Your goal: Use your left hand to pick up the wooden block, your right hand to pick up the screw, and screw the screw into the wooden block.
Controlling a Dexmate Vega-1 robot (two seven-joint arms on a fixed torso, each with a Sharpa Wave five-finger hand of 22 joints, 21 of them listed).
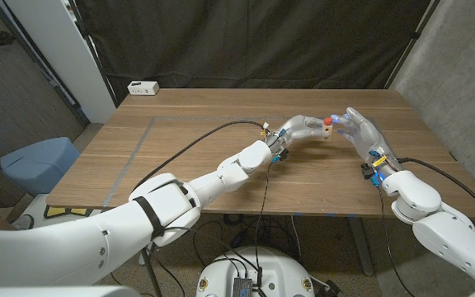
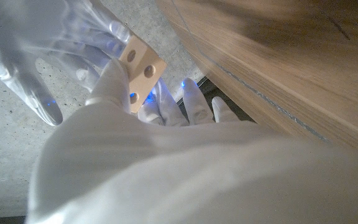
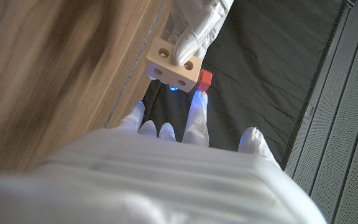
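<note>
My left hand [image 1: 297, 129] holds the pale wooden block [image 1: 326, 132] up above the table's far right part. The block [image 2: 143, 67] has round holes in its faces and is pinched between my left fingers [image 3: 194, 31]. A red screw [image 1: 326, 121] sits against one end of the block [image 3: 174, 65]. My right hand [image 1: 358, 130] faces the left one and is open, with a fingertip right by the screw's red head [image 3: 205, 78], its thumb standing apart. Behind the block, the right hand [image 2: 39, 53] has its fingers spread.
The wooden table [image 1: 196, 140] runs under both arms, with a pale tape line [image 1: 134, 153] on its left half. A white box [image 1: 143, 87] stands at the far left edge. Black cables [image 1: 196, 144] trail from both wrists across the table.
</note>
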